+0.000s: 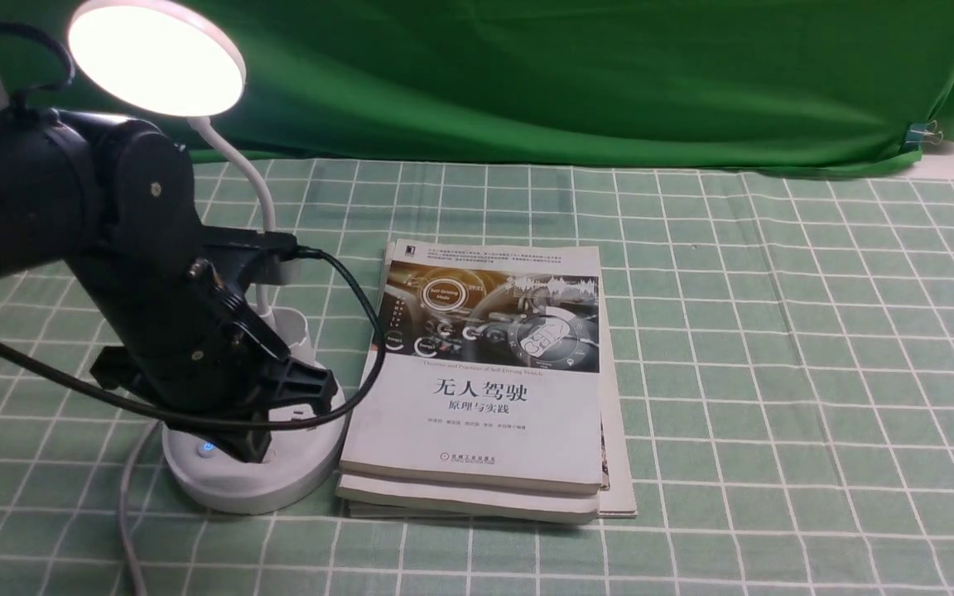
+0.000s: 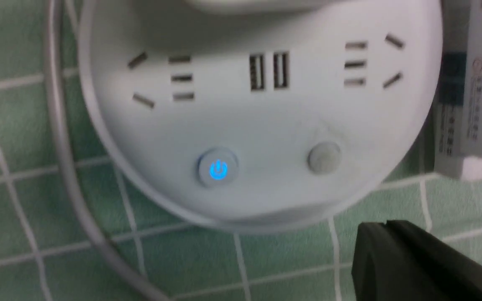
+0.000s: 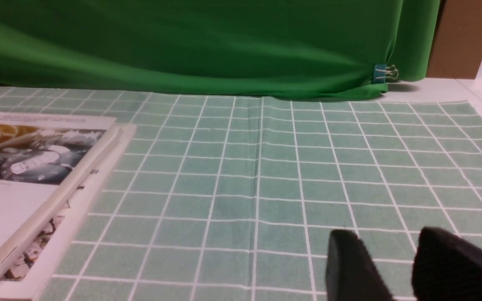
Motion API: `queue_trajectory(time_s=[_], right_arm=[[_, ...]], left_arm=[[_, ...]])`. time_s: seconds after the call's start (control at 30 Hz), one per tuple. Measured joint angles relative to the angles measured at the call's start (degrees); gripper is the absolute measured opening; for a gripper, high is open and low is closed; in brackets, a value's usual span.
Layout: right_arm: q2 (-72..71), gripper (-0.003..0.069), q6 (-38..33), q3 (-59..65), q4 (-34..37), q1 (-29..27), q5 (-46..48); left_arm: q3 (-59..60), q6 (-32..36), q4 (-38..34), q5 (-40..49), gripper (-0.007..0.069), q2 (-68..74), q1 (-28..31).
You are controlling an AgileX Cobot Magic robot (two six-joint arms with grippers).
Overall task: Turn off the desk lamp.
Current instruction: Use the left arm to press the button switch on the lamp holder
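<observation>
Desk lamp lit, base at counter's front-left corner. Left hand clenched, hovering over base; blue-lit power button sits just beside fingertips, toward counter's left edge. Right hand released, well apart.

The white desk lamp stood upright at the left, its round disc head glowing, thin neck curving down to a round base whose power button shone blue
</observation>
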Motion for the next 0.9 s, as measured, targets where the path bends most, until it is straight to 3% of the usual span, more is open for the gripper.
queue_trajectory(time_s=[0.53,0.9], right_arm=[[0.0,0.0242,0.0,0.0,0.0,0.0,0.0],[0.0,0.0242,0.0,0.0,0.0,0.0,0.0]], left_arm=[[-0.8,0.1,1.2,-3.5,0.0000,7.0,0.0],[-0.3,0.6,1.0,-2.2,0.0000,1.3,0.0]])
